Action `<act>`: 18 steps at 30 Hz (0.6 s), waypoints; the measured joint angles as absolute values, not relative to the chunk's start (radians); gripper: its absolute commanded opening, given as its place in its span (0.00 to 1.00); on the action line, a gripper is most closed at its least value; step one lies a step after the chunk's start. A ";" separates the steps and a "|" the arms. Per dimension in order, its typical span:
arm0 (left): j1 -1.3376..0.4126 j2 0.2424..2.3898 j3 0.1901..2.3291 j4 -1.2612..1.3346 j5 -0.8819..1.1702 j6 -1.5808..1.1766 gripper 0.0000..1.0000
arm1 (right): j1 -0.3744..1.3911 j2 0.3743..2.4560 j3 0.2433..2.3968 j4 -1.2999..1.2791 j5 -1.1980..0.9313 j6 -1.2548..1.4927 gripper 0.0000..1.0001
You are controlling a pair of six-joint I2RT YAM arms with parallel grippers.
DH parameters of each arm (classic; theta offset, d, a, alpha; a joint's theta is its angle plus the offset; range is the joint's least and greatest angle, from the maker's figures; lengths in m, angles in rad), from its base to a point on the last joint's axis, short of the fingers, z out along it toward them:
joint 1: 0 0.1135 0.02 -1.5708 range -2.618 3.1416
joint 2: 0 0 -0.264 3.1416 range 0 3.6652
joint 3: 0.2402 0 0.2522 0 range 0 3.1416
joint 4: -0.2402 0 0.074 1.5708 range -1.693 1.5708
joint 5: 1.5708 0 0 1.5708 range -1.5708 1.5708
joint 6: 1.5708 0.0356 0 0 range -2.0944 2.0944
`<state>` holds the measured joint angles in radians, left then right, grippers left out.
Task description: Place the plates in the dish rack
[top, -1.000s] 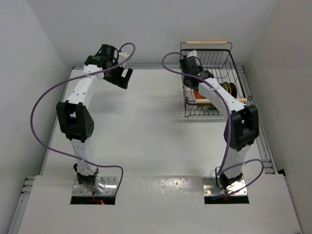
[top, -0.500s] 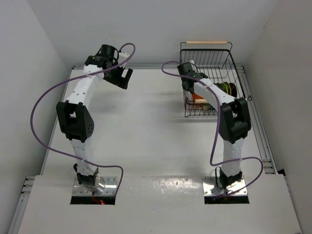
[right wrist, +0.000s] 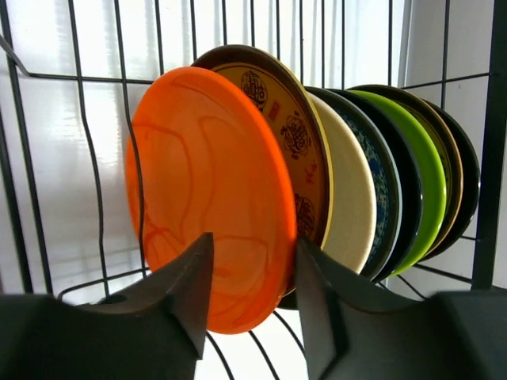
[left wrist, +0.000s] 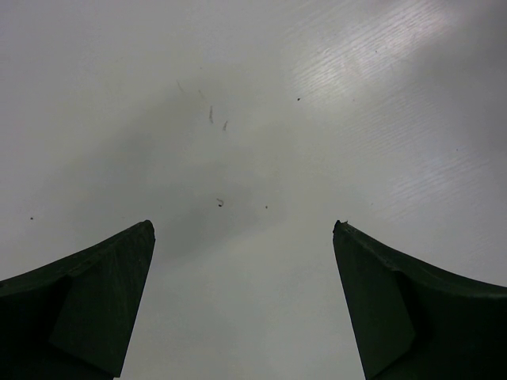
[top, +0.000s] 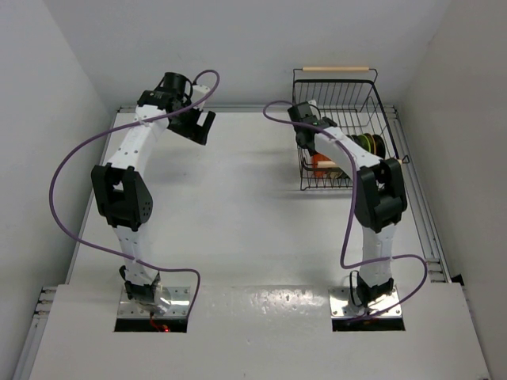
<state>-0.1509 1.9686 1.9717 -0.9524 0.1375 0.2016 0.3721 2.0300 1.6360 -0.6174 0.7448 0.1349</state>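
Note:
The dish rack (top: 386, 117) stands at the table's back right, with several plates on edge in a row inside it. In the right wrist view the orange-red plate (right wrist: 206, 190) is nearest. Behind it are the yellow-brown patterned plate (right wrist: 287, 119), the cream one (right wrist: 354, 198), the blue-grey one (right wrist: 382, 186), a black one (right wrist: 409, 194) and the lime green one (right wrist: 425, 174). My right gripper (right wrist: 253, 237) reaches down into the rack (right wrist: 95, 158). It is open, its fingers straddling the orange plate's lower rim with a gap on the left side. My left gripper (top: 207, 125) hangs open over bare table at the back left.
The rack has a wooden rod handle (top: 337, 69) at its far end, close to the back wall. Wire bars (right wrist: 495, 142) surround my right fingers. The left wrist view shows only white tabletop (left wrist: 253, 119) between the left fingers.
My right arm has settled lower. Its jaws have parted, letting go of the orange plate, which stands in the rack. The left arm has not moved.

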 measured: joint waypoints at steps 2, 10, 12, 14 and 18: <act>-0.149 1.969 1.972 -0.952 0.138 0.201 1.00 | 0.369 2.030 1.637 -0.624 0.743 0.136 0.52; -0.148 1.969 1.972 -0.952 0.138 0.205 1.00 | 0.369 1.993 1.727 -0.663 0.698 0.127 1.00; -0.148 1.969 1.972 -0.952 0.136 0.205 1.00 | 0.369 1.933 1.732 -0.672 0.671 0.133 1.00; -0.148 1.969 1.972 -0.952 0.135 0.206 1.00 | 0.366 1.845 1.722 -0.683 0.635 0.148 1.00; -0.148 1.969 1.972 -0.952 0.130 0.210 1.00 | 0.311 1.504 1.503 -0.643 0.450 0.245 1.00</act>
